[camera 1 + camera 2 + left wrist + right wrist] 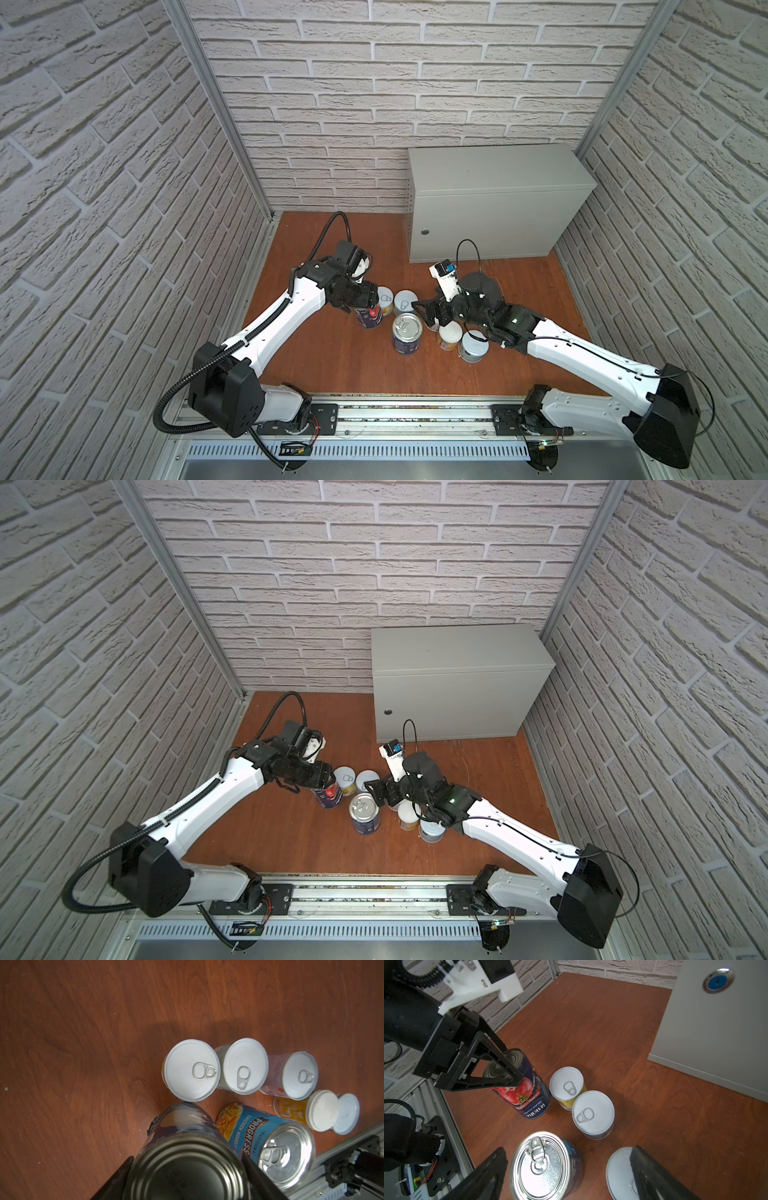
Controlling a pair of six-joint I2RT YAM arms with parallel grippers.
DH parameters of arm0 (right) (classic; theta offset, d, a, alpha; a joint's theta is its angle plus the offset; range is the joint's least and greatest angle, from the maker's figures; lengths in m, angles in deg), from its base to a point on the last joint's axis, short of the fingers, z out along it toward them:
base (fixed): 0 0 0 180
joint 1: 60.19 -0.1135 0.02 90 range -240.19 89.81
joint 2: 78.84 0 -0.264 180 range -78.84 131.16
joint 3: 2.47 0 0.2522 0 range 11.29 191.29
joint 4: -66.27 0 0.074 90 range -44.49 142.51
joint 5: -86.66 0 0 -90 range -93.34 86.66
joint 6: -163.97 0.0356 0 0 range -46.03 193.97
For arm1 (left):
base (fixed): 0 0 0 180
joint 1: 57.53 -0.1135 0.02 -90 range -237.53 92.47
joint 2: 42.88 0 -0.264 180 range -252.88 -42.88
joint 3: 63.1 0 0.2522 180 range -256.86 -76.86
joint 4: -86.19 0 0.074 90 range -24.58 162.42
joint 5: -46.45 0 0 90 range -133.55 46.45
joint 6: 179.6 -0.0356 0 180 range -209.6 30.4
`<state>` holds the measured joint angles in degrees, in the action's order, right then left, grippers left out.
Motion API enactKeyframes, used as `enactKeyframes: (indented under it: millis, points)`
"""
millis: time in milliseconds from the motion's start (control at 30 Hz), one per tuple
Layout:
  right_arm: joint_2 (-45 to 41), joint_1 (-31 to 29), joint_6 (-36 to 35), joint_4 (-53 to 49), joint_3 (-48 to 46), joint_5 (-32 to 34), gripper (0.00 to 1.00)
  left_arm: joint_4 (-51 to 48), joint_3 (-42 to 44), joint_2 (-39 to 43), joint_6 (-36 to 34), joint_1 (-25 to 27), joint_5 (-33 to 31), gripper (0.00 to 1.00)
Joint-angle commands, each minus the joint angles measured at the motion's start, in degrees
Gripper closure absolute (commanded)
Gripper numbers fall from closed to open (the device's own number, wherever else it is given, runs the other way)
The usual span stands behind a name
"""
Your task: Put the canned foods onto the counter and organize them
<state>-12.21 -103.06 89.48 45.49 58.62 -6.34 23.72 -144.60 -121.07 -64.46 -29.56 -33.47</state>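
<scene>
Now left tool [364, 306] clamps tomato tin [529, 1101], right tool [568, 1149] gapes empty; next we set it on counter.

Reddish-brown wood-grain surface [332, 365] — bounded on three sides by pale grey moulded-brick wall panels [374, 104]; silver aluminium corner posts [216, 104] at the rear joints; grooved aluminium rail [415, 415] and white slotted grille [415, 451] along the near edge.

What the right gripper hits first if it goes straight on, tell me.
Most likely the soup can, framed between the right gripper's open jaws; it may also clip the white-lidded can alongside. Depth is unclear.
</scene>
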Motion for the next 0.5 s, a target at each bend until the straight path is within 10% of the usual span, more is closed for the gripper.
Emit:
enactKeyframes:
  millis: [0, 467]
  points:
    - [1.45, -2.29, -2.5, 8.96, -1.55, -1.3, 0.06, -1.04, -5.39, -0.72, -1.65, -0.71, 6.24, 0.53]
    - [4.71, -5.66, -3.73, 19.22, -2.65, -3.89, 0.07, -5.72, -14.83, -3.54, -3.35, -3.48, 13.96, 0.55]
